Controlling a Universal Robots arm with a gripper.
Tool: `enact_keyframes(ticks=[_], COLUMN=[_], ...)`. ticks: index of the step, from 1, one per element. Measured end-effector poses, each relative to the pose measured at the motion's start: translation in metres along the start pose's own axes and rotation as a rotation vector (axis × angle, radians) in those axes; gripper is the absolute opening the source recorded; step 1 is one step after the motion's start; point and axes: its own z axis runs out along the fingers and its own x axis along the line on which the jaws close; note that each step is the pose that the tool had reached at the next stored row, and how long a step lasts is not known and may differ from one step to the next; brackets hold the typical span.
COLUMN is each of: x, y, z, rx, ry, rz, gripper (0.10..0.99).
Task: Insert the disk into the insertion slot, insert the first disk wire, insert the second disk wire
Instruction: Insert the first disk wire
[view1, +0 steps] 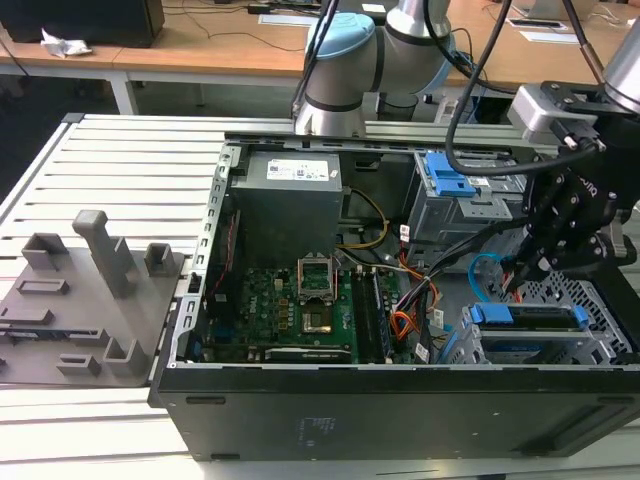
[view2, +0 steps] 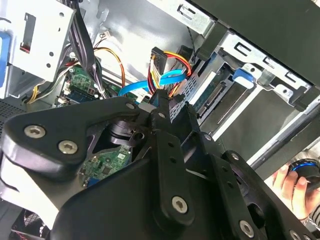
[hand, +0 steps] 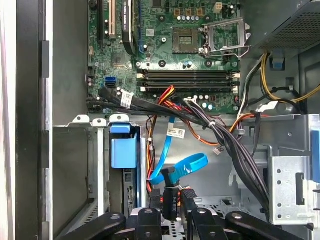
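Gripper (hand: 170, 202): we see it part open around the dark plug of the blue wire (hand: 186, 166), just above the disk (view1: 530, 316).
Blue wire: forms a loop beside the dark plug.
Disk: seated in the slot (view1: 585, 292), near side of the case, at the exterior view's right.
Red wire (view2: 175, 57): its plug sits just beside the blue loop; we cannot tell if it is plugged in.

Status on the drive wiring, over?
Tool part open around blue cable plug, by cage. Disk seated in cage. Red-orange wires bunched beside plug; hand nearby.
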Motion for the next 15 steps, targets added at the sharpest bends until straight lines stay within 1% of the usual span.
enact_keyframes(ticks=[2,5,6,7,14,15], x=[0.0,0.0,0.0,0.0,0.0,-0.0002], y=[0.0,0.0,0.0,0.0,-0.0001,-0.003], z=[0.0005,0.0006,0.0006,0.0007,0.0007,0.0006], rx=[0.0,0.0,0.0,0.0,0.0,0.0], ry=[0.0025,0.0029,0.003,0.0031,0.0037,0.0037], rz=[0.0,0.0,0.0,0.0,0.0,0.0], gripper=[0.302,0.302,0.286,0.173,0.173,0.173])
